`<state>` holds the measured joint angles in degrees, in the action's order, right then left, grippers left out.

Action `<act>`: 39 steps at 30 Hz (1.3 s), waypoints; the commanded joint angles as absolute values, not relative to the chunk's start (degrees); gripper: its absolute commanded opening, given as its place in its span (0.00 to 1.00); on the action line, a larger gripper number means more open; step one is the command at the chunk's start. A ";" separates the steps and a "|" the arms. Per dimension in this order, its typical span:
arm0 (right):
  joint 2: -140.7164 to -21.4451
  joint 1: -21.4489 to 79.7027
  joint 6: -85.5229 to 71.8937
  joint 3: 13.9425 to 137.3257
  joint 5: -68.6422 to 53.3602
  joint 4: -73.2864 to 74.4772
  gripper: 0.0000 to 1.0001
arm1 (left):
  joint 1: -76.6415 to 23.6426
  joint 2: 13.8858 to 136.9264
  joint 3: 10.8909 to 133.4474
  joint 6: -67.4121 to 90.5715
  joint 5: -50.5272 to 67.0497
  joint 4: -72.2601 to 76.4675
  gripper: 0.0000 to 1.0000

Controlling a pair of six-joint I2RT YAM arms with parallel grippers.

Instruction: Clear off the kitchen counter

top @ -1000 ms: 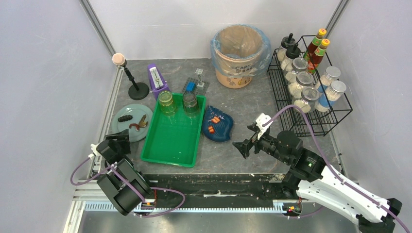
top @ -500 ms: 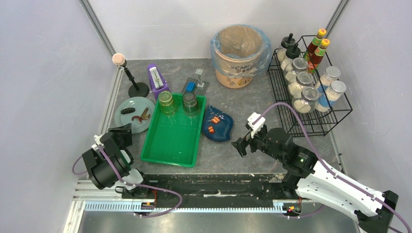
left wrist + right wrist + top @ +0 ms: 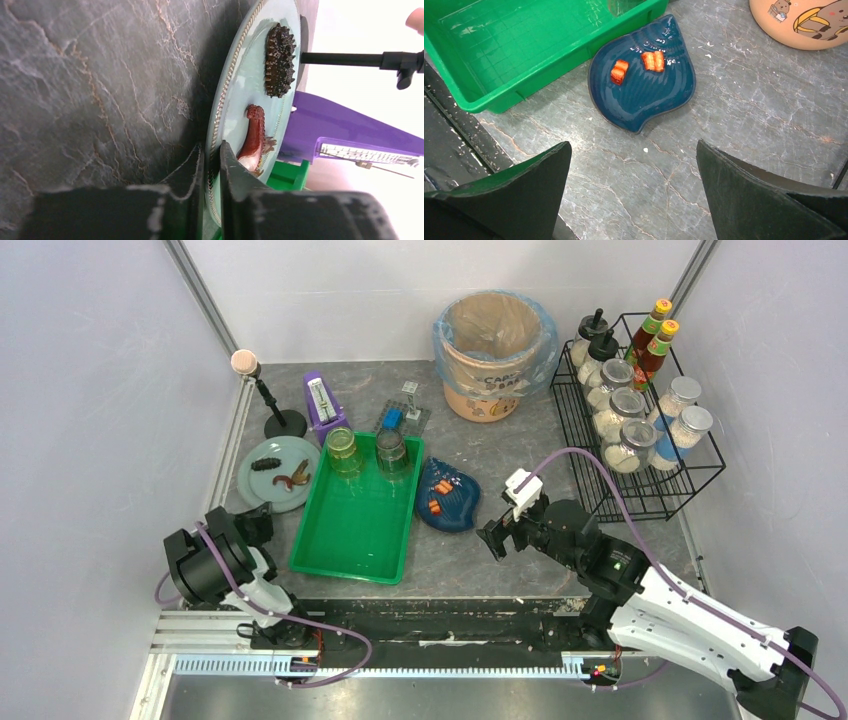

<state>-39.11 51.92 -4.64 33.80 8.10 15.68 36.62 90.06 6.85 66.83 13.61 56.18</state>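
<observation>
"So why is the left gripper (image 3: 211,150) rolled onto its side?"

"To take the pale green round plate (image 3: 240,85) edge-on. One finger sits on each face of the rim, pinching it. The dark grey mottled stone-look kitchen counter (image 3: 500,455) runs under everything, between the metal rails. I can't tell whether the plate has lifted off it."

"What's on the plate?"

"A dark spiky lump (image 3: 279,60) and a reddish-brown curled piece (image 3: 255,135)."

"And the right gripper (image 3: 633,145)?"

"Spread wide to the right of the deep blue shell-shaped dish (image 3: 644,100), which carries two orange chunks (image 3: 619,71). I'd guess it's lined up for that dish."

"The green plastic tray (image 3: 355,530)?"

"It holds two glass jars (image 3: 343,451) at its far end, likely gathered there for carrying off."
</observation>
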 commanded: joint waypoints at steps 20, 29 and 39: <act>-40.97 52.12 -3.44 36.56 10.24 15.83 0.98 | 36.72 92.84 1.96 84.20 11.06 88.62 0.02; -40.86 52.13 -3.33 36.56 9.96 15.97 0.98 | 37.06 86.39 1.33 86.84 10.68 87.35 0.02; -40.95 52.12 -3.42 36.74 8.75 15.60 0.98 | 37.38 65.31 4.46 85.42 10.40 65.94 0.02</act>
